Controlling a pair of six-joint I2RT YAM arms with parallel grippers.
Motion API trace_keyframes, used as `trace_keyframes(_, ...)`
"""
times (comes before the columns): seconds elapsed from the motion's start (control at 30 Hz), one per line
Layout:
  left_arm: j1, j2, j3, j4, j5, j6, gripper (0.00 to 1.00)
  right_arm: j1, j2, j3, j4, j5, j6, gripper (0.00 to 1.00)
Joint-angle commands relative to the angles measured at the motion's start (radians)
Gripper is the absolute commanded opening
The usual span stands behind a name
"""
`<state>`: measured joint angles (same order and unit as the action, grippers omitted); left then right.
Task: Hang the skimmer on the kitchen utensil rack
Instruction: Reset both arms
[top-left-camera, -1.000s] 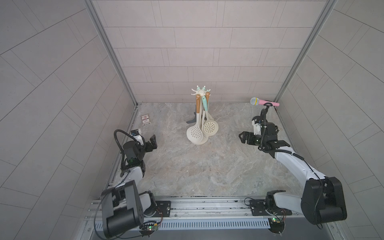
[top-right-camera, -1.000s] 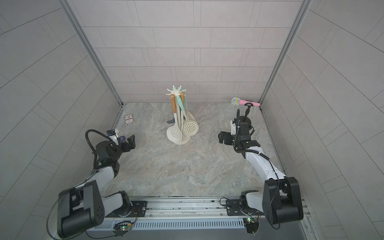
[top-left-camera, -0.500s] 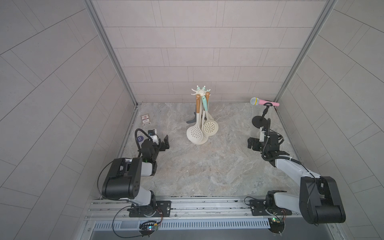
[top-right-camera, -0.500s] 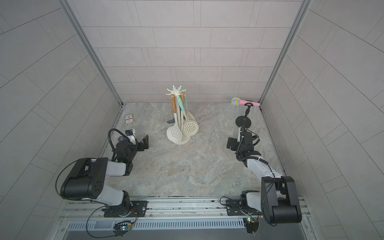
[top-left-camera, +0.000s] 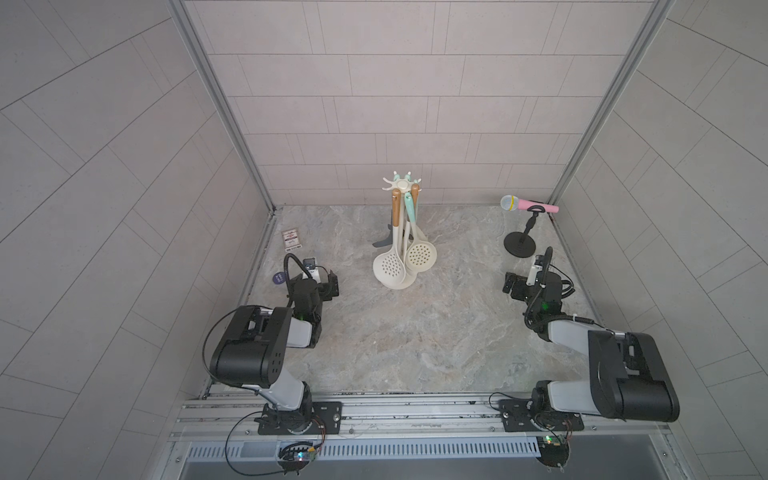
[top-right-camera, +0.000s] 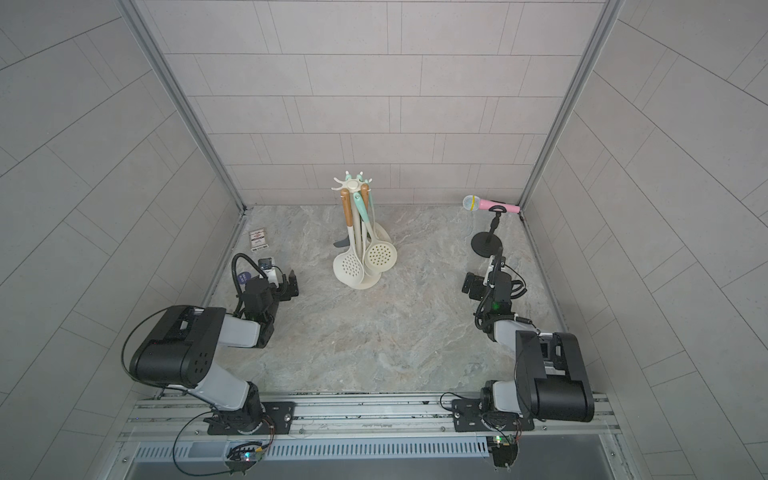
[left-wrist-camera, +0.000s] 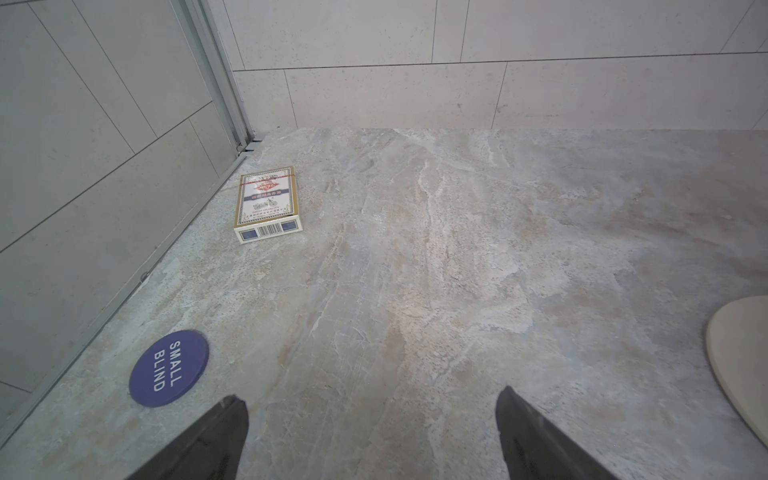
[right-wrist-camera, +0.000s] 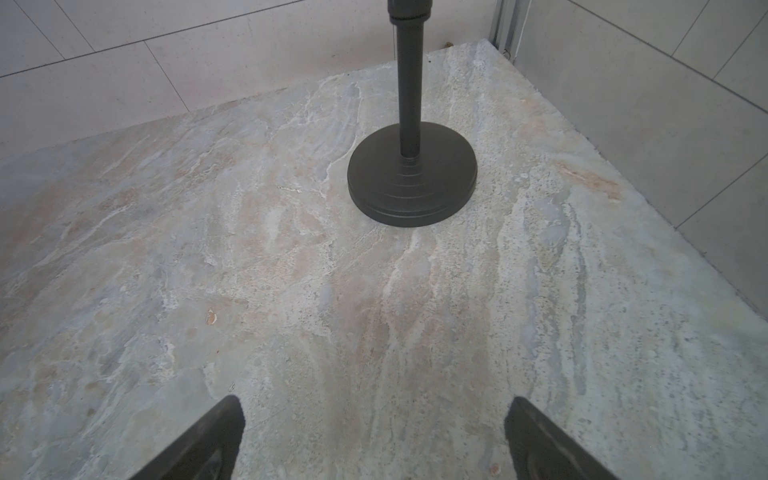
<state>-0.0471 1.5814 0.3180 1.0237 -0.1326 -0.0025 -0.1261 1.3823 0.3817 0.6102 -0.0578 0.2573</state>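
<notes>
The cream kitchen utensil rack (top-left-camera: 402, 183) (top-right-camera: 353, 183) stands at the back middle of the stone table. Two cream perforated skimmers hang from its hooks, heads down by the base: a wood-handled one (top-left-camera: 389, 266) (top-right-camera: 349, 266) and a teal-handled one (top-left-camera: 420, 254) (top-right-camera: 379, 254). My left gripper (top-left-camera: 329, 285) (top-right-camera: 291, 285) (left-wrist-camera: 370, 395) rests low at the left, open and empty. The left wrist view catches only the rack's base edge (left-wrist-camera: 744, 365). My right gripper (top-left-camera: 512, 286) (top-right-camera: 471, 284) (right-wrist-camera: 375, 399) sits low at the right, open and empty.
A black microphone stand (top-left-camera: 519, 243) (right-wrist-camera: 411, 178) with a pink microphone (top-left-camera: 530, 204) stands at the back right, just beyond my right gripper. A card box (top-left-camera: 292, 240) (left-wrist-camera: 268, 203) and a purple "small blind" disc (top-left-camera: 279, 277) (left-wrist-camera: 168, 368) lie by the left wall. A dark utensil (top-left-camera: 382, 243) hangs behind the skimmers.
Both arms have folded back toward the near rail and settled low at the table's sides. Both grippers stayed open. The rack and hanging skimmers have not moved.
</notes>
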Motion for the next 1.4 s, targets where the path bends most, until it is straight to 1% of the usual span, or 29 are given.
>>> trace_keyframes(0.0,-0.013,-0.001,0.038,-0.029,-0.079,0.013,1.00,-0.007,0.047,0.004,0.163,0.020,-0.038,1.00)
trace_keyframes(0.07,-0.026,-0.001,0.039,-0.031,-0.102,0.021,1.00,-0.019,0.094,0.029,0.170,-0.001,-0.028,0.99)
trace_keyframes(0.13,-0.038,0.000,0.038,-0.030,-0.123,0.028,1.00,-0.020,0.097,0.092,0.048,-0.050,-0.051,0.99)
trace_keyframes(0.17,-0.041,0.000,0.039,-0.029,-0.138,0.030,1.00,-0.019,0.106,0.107,0.034,-0.082,-0.063,1.00)
trace_keyframes(0.23,-0.046,0.000,0.039,-0.030,-0.148,0.030,1.00,-0.018,0.137,0.096,0.107,-0.188,-0.106,1.00)
trace_keyframes(0.27,-0.046,0.000,0.039,-0.028,-0.149,0.030,1.00,-0.015,0.149,0.088,0.142,-0.222,-0.115,1.00)
trace_keyframes(0.3,-0.045,0.001,0.039,-0.028,-0.149,0.030,1.00,-0.008,0.147,0.087,0.134,-0.229,-0.136,1.00)
trace_keyframes(0.33,-0.046,-0.001,0.038,-0.028,-0.150,0.030,1.00,0.001,0.146,0.080,0.143,-0.223,-0.147,1.00)
trace_keyframes(0.4,-0.046,0.000,0.038,-0.027,-0.150,0.030,1.00,0.006,0.140,0.036,0.223,-0.217,-0.148,1.00)
trace_keyframes(0.47,-0.046,0.001,0.038,-0.028,-0.151,0.030,1.00,0.027,0.140,-0.010,0.300,-0.153,-0.158,1.00)
trace_keyframes(0.5,-0.045,0.002,0.038,-0.026,-0.151,0.030,1.00,0.036,0.163,-0.034,0.347,-0.115,-0.166,0.99)
trace_keyframes(0.53,-0.045,0.002,0.038,-0.026,-0.150,0.030,1.00,0.037,0.203,-0.058,0.457,-0.081,-0.134,0.99)
trace_keyframes(0.57,-0.046,0.002,0.038,-0.027,-0.151,0.030,1.00,0.033,0.204,-0.068,0.470,-0.057,-0.119,0.99)
trace_keyframes(0.6,-0.046,-0.001,0.038,-0.026,-0.150,0.031,1.00,0.032,0.172,-0.065,0.412,-0.030,-0.115,0.99)
trace_keyframes(0.63,-0.046,0.001,0.038,-0.026,-0.150,0.030,1.00,0.032,0.156,-0.058,0.373,-0.030,-0.119,0.99)
trace_keyframes(0.67,-0.046,0.000,0.038,-0.025,-0.150,0.030,1.00,0.034,0.157,-0.052,0.368,-0.027,-0.121,1.00)
trace_keyframes(0.77,-0.046,0.000,0.037,-0.025,-0.151,0.030,1.00,0.042,0.195,-0.068,0.456,-0.017,-0.120,1.00)
trace_keyframes(0.83,-0.045,0.000,0.038,-0.027,-0.150,0.030,1.00,0.043,0.176,-0.062,0.416,-0.013,-0.129,1.00)
trace_keyframes(0.9,-0.046,0.000,0.043,-0.035,-0.147,0.030,1.00,0.043,0.189,-0.066,0.445,-0.015,-0.121,1.00)
trace_keyframes(1.23,-0.045,0.000,0.047,-0.041,-0.147,0.029,1.00,0.043,0.186,-0.049,0.406,-0.065,-0.143,1.00)
trace_keyframes(1.33,-0.045,0.000,0.047,-0.042,-0.148,0.029,1.00,0.045,0.189,-0.031,0.381,-0.064,-0.145,1.00)
trace_keyframes(1.37,-0.045,0.001,0.047,-0.042,-0.147,0.029,1.00,0.056,0.190,-0.010,0.337,-0.024,-0.149,1.00)
